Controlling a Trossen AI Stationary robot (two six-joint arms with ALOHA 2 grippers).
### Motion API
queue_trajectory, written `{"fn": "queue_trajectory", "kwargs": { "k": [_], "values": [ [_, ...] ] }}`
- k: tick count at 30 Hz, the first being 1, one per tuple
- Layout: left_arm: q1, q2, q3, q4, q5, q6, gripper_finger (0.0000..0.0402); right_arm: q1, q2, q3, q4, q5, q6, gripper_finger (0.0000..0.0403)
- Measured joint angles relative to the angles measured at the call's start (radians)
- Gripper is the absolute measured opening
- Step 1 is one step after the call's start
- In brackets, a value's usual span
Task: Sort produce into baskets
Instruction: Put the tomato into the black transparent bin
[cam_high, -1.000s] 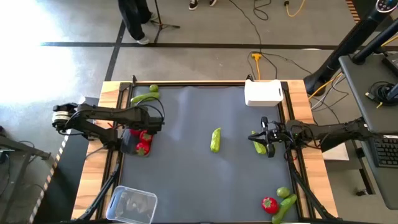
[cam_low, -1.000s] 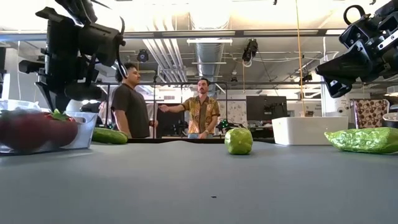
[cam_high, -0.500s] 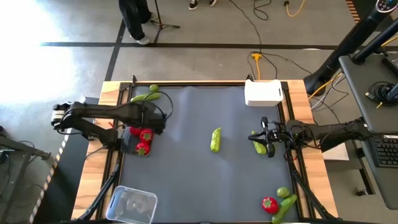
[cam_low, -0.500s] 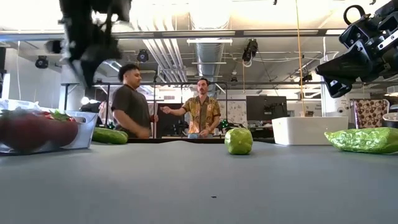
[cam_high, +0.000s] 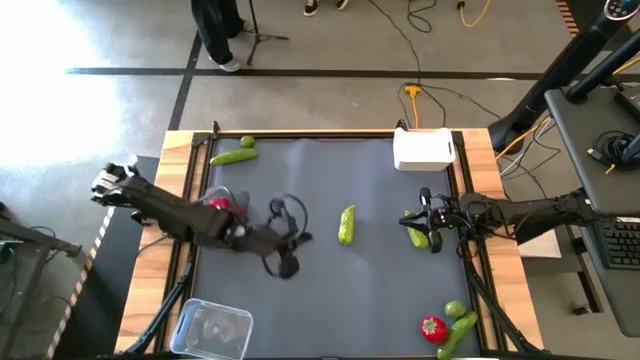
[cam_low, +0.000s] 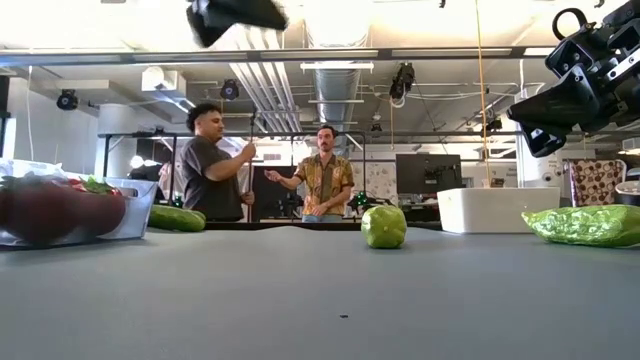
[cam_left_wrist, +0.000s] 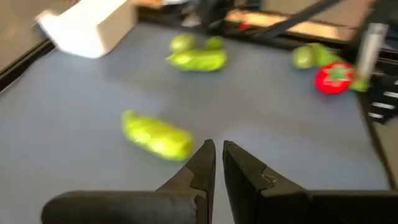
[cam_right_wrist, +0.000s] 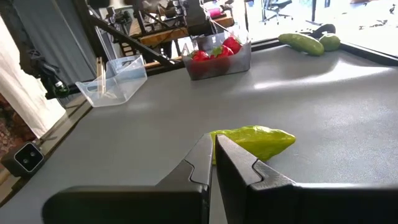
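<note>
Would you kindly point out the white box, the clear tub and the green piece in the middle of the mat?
white box (cam_high: 424, 150), high view, centre of its top.
clear tub (cam_high: 212, 328), high view, middle of its floor.
middle green piece (cam_high: 346, 224), high view, middle of its body.

Overhead, table-level, two wrists — shared table (cam_high: 380, 290).

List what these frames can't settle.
- Dark tray contents: left arm covers most of it in the high view.
- White box interior: closed top from above, only its side in the low view.
- Left gripper: cut off by the low view's top edge.
- Green pieces by the right gripper: partly hidden under it.
</note>
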Motion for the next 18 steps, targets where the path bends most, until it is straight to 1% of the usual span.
{"fn": "queue_trajectory", "kwargs": {
  "k": [3,6,7,10,14,18],
  "values": [
    [-0.037,0.084,0.01,0.099,0.0,0.077,0.0016,0.0,0.0,0.0,0.0,0.0,0.0,0.0013],
    [-0.058,0.175,0.06,0.113,0.0,0.121,0.0016,0.0,0.0,0.0,0.0,0.0,0.0,0.0013],
    [-0.063,0.206,0.087,0.108,0.008,0.113,0.0016,0.0,0.0,0.0,0.0,0.0,0.0,0.0013],
    [-0.069,0.293,0.182,0.078,0.091,0.067,0.0016,0.0,0.0,0.0,0.0,0.0,0.0,0.0013],
    [-0.07,0.397,0.299,0.064,0.219,0.148,0.0016,0.0,0.0,0.0,0.0,0.0,0.0,0.0013],
    [-0.07,0.473,0.38,0.06,0.283,0.164,0.0016,0.0,0.0,0.0,0.0,0.0,0.0,0.0013]
  ]
}}
